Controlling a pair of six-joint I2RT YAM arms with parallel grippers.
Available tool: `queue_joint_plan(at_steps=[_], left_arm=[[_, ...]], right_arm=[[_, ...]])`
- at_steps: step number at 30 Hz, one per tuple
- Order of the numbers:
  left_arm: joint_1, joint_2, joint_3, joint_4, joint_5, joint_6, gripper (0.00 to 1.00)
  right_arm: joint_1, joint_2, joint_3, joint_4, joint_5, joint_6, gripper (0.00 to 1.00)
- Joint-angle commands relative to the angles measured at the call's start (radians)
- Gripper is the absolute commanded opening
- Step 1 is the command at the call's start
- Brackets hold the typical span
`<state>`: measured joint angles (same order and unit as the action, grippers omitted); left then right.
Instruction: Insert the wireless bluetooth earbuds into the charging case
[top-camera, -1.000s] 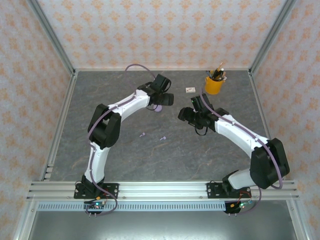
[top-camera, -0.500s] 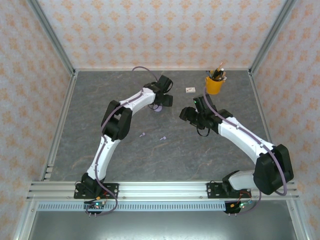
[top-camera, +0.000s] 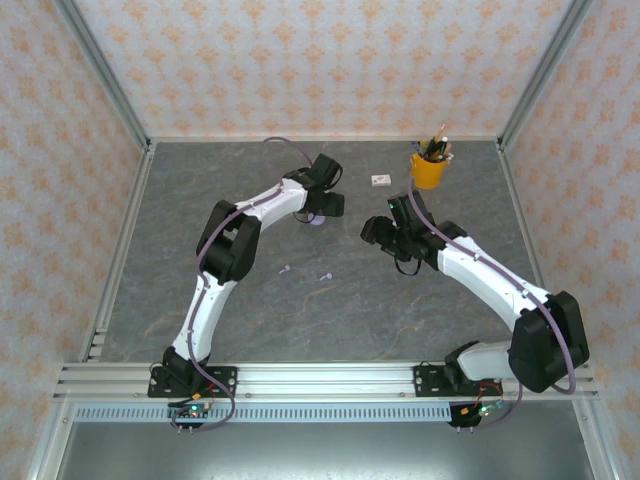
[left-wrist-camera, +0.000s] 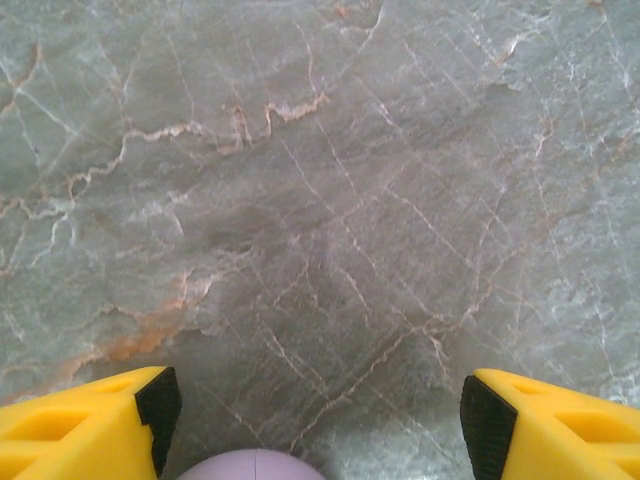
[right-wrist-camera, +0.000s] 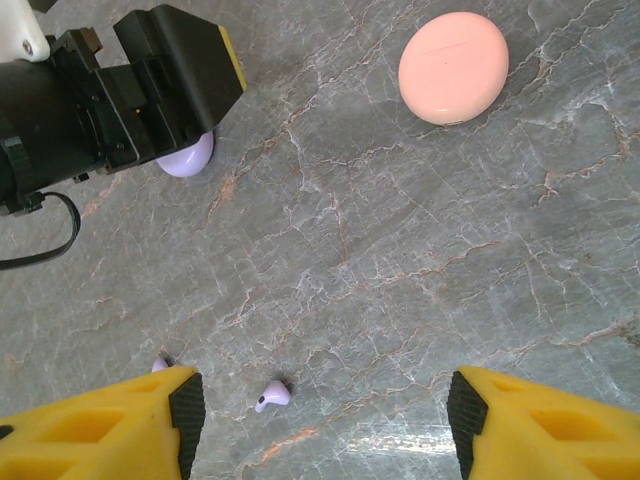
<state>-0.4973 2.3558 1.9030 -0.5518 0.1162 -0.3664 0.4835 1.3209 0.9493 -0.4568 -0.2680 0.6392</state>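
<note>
Lilac is your colour to watch: the lilac earbud lies on the grey stone tabletop just ahead of your right claw. It sits between the two yellow fingers, a touch toward the one at 7 o'clock of the wrist view. From above, it lies at about 8 o'clock from that claw. It's tiny, a rounded head on a short stem. Its long axis looks to run roughly 2 to 8 o'clock in the wrist view, though it's too small to be sure. A second lilac earbud peeks out at that same fingertip. Right claw is spread wide, nothing in it. Your left claw is spread and empty too. It hovers over the lilac case, whose dome shows between its fingers, apart from both. The pink case lies shut at 1 o'clock. My call: the right arm takes the bud, since the left is placed for the case.
</note>
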Motion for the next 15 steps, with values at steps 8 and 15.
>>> queue_joint_plan(at_steps=[8, 15], left_arm=[[-0.036, -0.152, -0.178, 0.092, 0.036, -0.078, 0.77], [-0.052, -0.219, -0.246, 0.12, 0.004, -0.118, 0.77]], right_arm=[[0.004, -0.021, -0.02, 0.006, 0.022, 0.019, 0.67], [0.005, -0.006, -0.008, 0.002, 0.026, 0.014, 0.67]])
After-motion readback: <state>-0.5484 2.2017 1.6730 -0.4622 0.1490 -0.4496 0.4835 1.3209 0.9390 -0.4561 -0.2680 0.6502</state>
